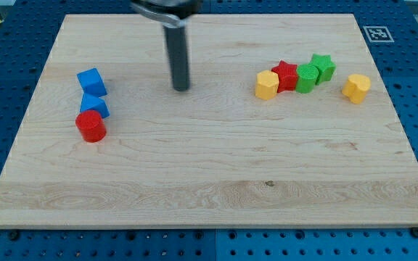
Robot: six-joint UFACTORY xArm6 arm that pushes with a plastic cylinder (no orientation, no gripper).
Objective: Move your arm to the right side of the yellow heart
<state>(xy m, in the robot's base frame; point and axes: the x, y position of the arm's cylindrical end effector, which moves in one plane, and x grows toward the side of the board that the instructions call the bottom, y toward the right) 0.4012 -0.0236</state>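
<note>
The yellow heart [355, 88] lies on its own at the view's right on the wooden board [209, 181]. My tip [181, 88] rests on the board at the upper middle, far to the left of the heart. It touches no block. The rod rises straight up and out of the view's top.
A yellow hexagon block [267, 84], a red star [285, 75], a green block [307, 77] and a green star [323, 67] form a row left of the heart. At the view's left stand a blue cube [91, 81], a second blue block [93, 105] and a red cylinder [91, 126].
</note>
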